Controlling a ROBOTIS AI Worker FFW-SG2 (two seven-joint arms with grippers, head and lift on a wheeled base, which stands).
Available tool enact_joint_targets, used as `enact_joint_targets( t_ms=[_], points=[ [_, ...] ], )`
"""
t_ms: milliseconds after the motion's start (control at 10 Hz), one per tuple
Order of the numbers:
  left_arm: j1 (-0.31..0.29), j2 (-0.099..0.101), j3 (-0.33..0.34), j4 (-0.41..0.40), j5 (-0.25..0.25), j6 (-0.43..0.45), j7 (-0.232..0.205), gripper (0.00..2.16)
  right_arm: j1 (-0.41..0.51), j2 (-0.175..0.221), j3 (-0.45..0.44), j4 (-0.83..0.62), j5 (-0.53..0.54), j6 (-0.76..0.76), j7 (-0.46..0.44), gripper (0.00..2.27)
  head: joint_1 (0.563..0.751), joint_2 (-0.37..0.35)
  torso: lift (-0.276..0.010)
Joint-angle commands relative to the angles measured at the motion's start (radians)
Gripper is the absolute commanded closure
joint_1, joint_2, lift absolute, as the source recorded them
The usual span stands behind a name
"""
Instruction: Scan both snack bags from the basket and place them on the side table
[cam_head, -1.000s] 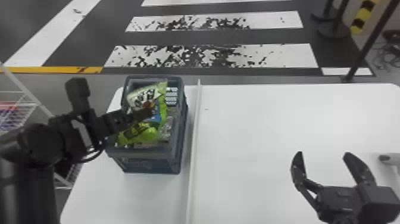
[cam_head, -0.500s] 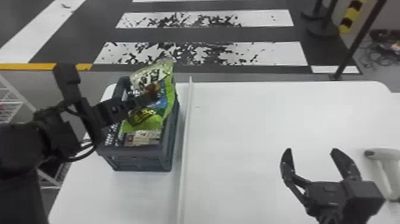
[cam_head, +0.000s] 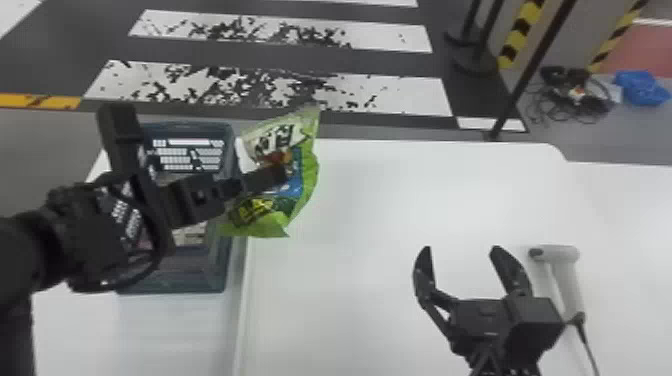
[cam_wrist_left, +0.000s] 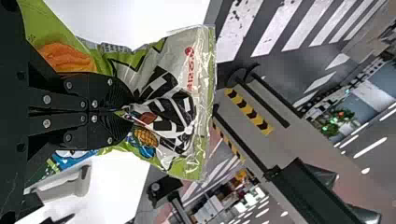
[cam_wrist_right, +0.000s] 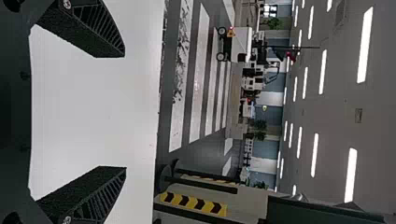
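snack bag (cam_head: 300, 176), pinched btwn l jaws, part beyond tips

Bright light from ceiling strips (cam_wrist_right: 365, 45).

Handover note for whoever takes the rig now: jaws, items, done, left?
Left gripper: jaws shut on the green snack bag, held up by the basket's right rim.
Right gripper: jaws open, empty, above the white table.
Scanner: lying on that table, beside the right gripper.
Done: this bag gripped; scans can't be confirmed.
Left: likely scan and set down this bag; second bag's status unclear, check.
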Motion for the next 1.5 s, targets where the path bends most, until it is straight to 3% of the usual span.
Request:
enact_joint_targets(
  t_ms=[0,200,400,600,700,800,900,1000,1200,1400],
  points=[
    [0.02,-0.003,-0.11,0.009,-0.009,-0.003,0.026,2.14,0.008,0.001,-0.003,-0.013,0.0,0.0,-0.001,0.06,0.695,-0.117,-0.075],
    [0.035,-0.003,-0.226,0.115,-0.021,-0.101,0.076,2.14,0.011,0.001,-0.003,-0.019,0.0,-0.003,-0.003,0.06,0.695,-0.187,-0.075],
    [0.063,-0.003,-0.34,0.223,-0.075,-0.304,0.144,2.14,0.019,0.001,-0.004,-0.033,0.0,-0.003,-0.017,0.06,0.695,-0.251,-0.075],
    [0.071,-0.003,-0.455,0.347,-0.127,-0.488,0.149,2.13,0.019,0.001,-0.006,-0.039,0.0,0.0,-0.027,0.06,0.695,-0.28,-0.075],
    [0.068,-0.003,-0.495,0.378,-0.127,-0.518,0.15,1.96,0.019,0.001,-0.006,-0.039,0.0,-0.003,-0.027,0.06,0.695,-0.305,-0.075],
    [0.069,-0.003,-0.527,0.382,-0.122,-0.518,0.149,1.3,0.019,0.001,-0.006,-0.039,0.0,-0.003,-0.027,0.06,0.695,-0.329,-0.075],
    [0.071,-0.003,-0.55,0.374,-0.119,-0.518,0.147,0.14,0.019,0.001,-0.006,-0.039,0.0,0.0,-0.027,0.06,0.695,-0.35,-0.075],
    [0.075,-0.003,-0.561,0.358,-0.119,-0.518,0.149,0.0,0.019,0.001,-0.006,-0.039,0.0,-0.003,-0.027,0.06,0.695,-0.35,-0.075],
    [0.098,-0.003,-0.538,0.301,-0.115,-0.515,0.15,0.07,0.016,0.001,-0.006,-0.039,0.0,-0.003,-0.027,0.06,0.695,-0.35,-0.075],
    [0.141,-0.003,-0.461,0.22,-0.067,-0.515,0.139,0.07,0.01,0.001,-0.006,-0.038,-0.007,0.003,-0.027,0.06,0.695,-0.35,-0.075]
  ],
)
